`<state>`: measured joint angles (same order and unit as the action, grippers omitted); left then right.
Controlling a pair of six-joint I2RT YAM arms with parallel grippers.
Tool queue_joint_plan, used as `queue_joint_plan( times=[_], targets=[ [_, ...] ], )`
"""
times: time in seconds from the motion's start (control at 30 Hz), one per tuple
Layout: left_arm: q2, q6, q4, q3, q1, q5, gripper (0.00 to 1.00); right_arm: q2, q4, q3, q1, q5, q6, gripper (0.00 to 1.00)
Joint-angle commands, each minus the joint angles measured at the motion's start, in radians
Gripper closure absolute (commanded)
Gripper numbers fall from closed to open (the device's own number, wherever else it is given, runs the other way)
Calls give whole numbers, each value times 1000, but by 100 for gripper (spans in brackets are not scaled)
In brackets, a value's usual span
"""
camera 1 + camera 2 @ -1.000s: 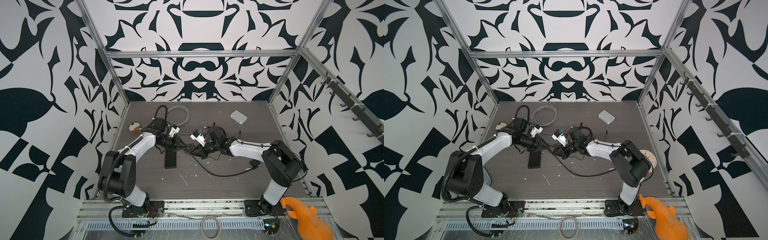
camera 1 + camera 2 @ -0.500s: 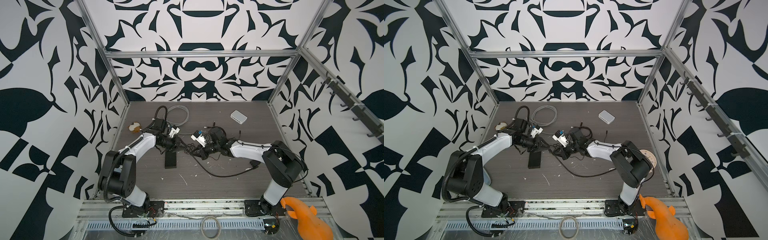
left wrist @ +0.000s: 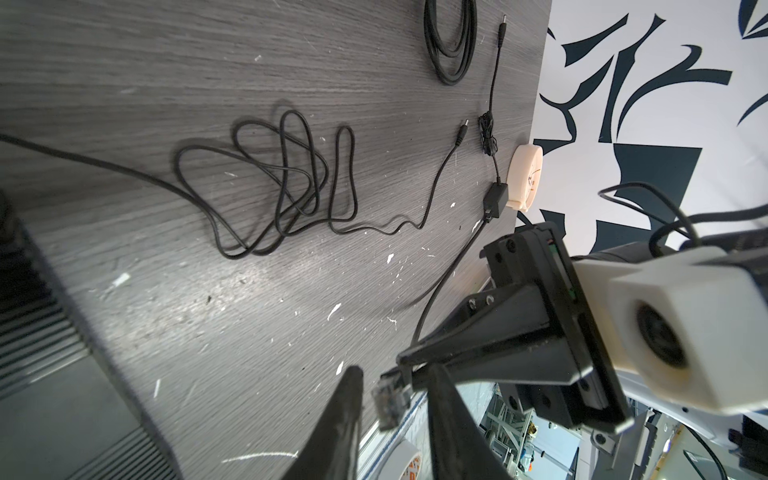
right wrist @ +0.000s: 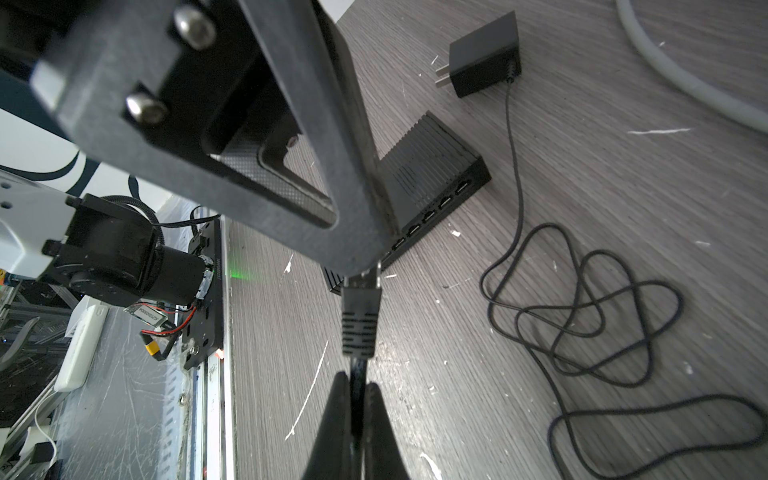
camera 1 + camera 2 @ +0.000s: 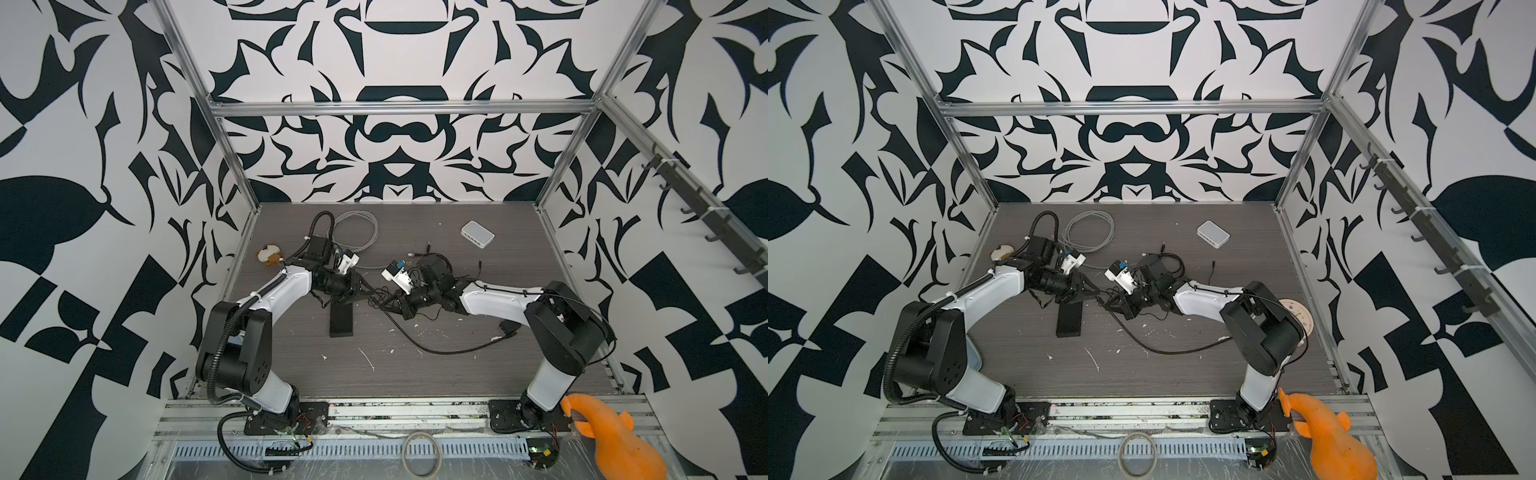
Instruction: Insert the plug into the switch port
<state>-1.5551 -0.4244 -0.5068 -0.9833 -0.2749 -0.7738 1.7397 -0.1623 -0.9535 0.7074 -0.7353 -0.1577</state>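
**A:** Left side of the table (image 5: 415,386)?
**B:** At the far left edge there's a small brown-and-white round thing (image 5: 269,255), can't tell what it is. A grey cable coil (image 5: 357,232) lies at the back, beside the left arm's wrist.

**A:** Left gripper?
**B:** The left gripper (image 3: 394,376) hovers low, jaws partly apart. The clear plug (image 3: 390,401) sits between its fingers (image 3: 345,415). The left wrist view shows a gap on each side, so it straddles the plug and doesn't clamp it.

**A:** Switch?
**B:** The black switch (image 5: 341,320) lies flat, just in front of the left gripper in both top views. Its port row (image 4: 428,216) shows in the right wrist view. A power adapter (image 4: 486,54) lies near it on the table.

**A:** So where's the plug?
**B:** Off the table, just beside the switch's far end. It's not in a port.

**A:** Right gripper?
**B:** The right gripper (image 4: 356,380) is pinched tight on the network cable (image 4: 357,363), just behind the plug's ribbed boot (image 4: 360,320). It's nearly tip to tip with the left gripper in both top views.

**A:** Further right?
**B:** A thin cord (image 4: 582,311) lies tangled on the table. The network cable trails toward the right arm. A white box (image 5: 478,234) sits at the back right, well apart. An orange thing (image 5: 611,444) sits by the right arm's base.
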Motion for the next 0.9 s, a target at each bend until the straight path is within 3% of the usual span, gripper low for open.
queue_joint_plan(
  times=[0.0, 0.87],
  targets=[
    [24, -11, 12, 18, 0, 14, 72, -38, -33, 14, 4, -4, 9, 100],
    [24, -18, 24, 43, 10, -13, 76, -49, -54, 16, 10, 34, -8, 100]
  ],
)
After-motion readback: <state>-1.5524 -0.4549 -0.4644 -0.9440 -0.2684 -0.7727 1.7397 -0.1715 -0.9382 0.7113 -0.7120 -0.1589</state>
